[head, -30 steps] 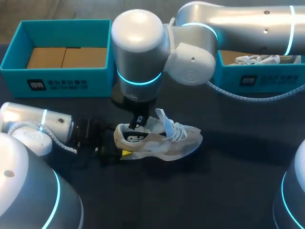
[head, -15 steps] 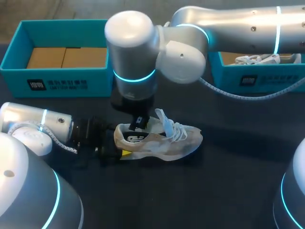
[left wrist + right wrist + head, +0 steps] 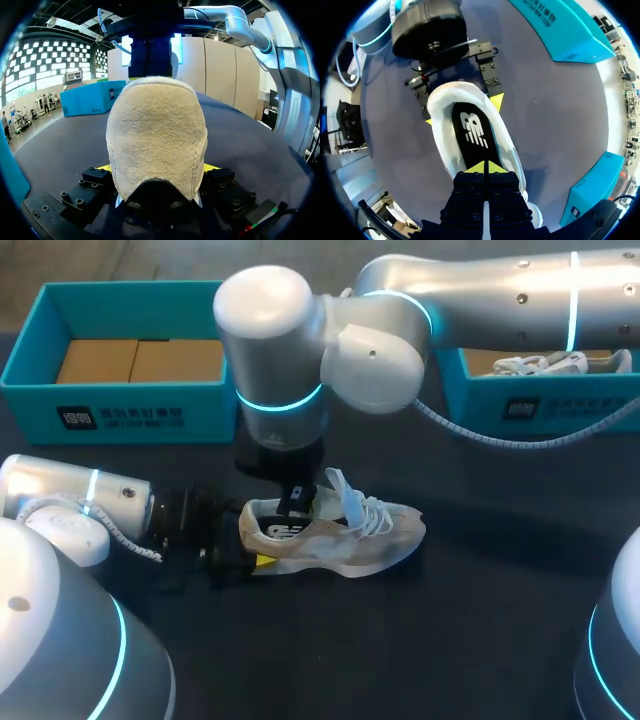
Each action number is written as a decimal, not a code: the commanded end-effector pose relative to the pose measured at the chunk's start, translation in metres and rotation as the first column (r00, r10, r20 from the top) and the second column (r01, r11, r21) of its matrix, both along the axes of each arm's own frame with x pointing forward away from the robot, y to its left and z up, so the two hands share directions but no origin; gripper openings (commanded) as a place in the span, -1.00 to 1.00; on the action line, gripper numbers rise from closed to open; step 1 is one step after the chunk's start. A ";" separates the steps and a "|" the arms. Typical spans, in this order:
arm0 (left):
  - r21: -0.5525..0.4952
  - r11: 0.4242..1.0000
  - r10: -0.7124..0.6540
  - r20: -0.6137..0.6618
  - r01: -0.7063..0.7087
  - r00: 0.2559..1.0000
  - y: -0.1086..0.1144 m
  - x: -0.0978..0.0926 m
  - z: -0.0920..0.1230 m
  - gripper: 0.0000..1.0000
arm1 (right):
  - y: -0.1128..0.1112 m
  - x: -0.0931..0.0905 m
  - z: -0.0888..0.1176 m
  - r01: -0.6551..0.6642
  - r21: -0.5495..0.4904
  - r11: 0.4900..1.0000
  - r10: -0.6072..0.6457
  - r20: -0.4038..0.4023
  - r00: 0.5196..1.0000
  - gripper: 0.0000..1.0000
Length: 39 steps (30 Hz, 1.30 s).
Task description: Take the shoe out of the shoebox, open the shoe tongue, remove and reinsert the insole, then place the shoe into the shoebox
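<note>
**Right hand, tips together, in the shoe's mouth: insole work**

The right hand (image 3: 484, 167) hangs straight down over the shoe opening w/ both yellow tips pressed together, touching or just above the insole (image 3: 472, 132) at about mid-length. Can't tell from here whether an edge of it is pinched btwn them. The insole looks flat and seated, logo up.

Just behind, the left hand (image 3: 156, 169) lies low along the surface (image 3: 480, 620), clamped on the heel of the shoe (image 3: 340, 535), one yellow tip on each side. The shoe sits upright on its sole, toe pointing away from that hand, w/ the tongue and laces (image 3: 355, 502) thrown up and forward so the mouth is open.

The shoebox (image 3: 120, 405) sits at the far left edge, well apart from the shoe, nothing in it but its cardboard floor. A second box (image 3: 545, 405) at far right holds another white shoe.

My read: insole step, removal or re-seating, not sure which.
- Heel clamp should stay firm, else the shoe tips or slides under the right hand.
- If lifting: catch the insole's heel edge, peel up and back, not straight up, since the toe end prob. drags.
- If seating: press along the centre, heel end last.
- Mind the laces, esp. on the way out.
</note>
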<state>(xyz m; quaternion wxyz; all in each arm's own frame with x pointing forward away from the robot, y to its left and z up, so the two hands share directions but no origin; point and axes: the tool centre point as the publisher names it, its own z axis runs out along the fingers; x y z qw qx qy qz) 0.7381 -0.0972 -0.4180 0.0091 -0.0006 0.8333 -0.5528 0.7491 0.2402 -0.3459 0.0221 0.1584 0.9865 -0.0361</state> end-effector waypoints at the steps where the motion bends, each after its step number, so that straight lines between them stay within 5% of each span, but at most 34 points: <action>1: 0.003 1.000 -0.001 0.000 0.001 1.000 0.002 0.000 -0.002 -1.00 | 0.002 0.004 -0.016 -0.018 0.005 1.000 0.019 -0.026 0.999 -1.00; 14: 0.003 1.000 -0.001 0.000 0.001 1.000 0.002 0.000 -0.002 -1.00 | -0.008 -0.010 -0.034 -0.052 0.000 0.999 0.052 -0.051 0.997 -0.98; 17: 0.003 1.000 -0.001 0.000 0.001 1.000 0.002 0.000 -0.002 -1.00 | -0.009 -0.008 -0.033 -0.049 0.009 0.999 0.049 -0.033 0.998 -0.40; 22: 0.003 1.000 -0.001 0.000 0.001 1.000 0.002 0.000 -0.002 -1.00 | -0.008 -0.003 -0.032 -0.047 0.007 0.999 0.048 -0.010 0.999 -0.22; 39: 0.003 1.000 -0.001 0.000 0.001 1.000 0.002 0.000 -0.002 -1.00 | -0.006 0.010 -0.056 -0.070 0.031 0.997 0.070 -0.019 0.997 -0.17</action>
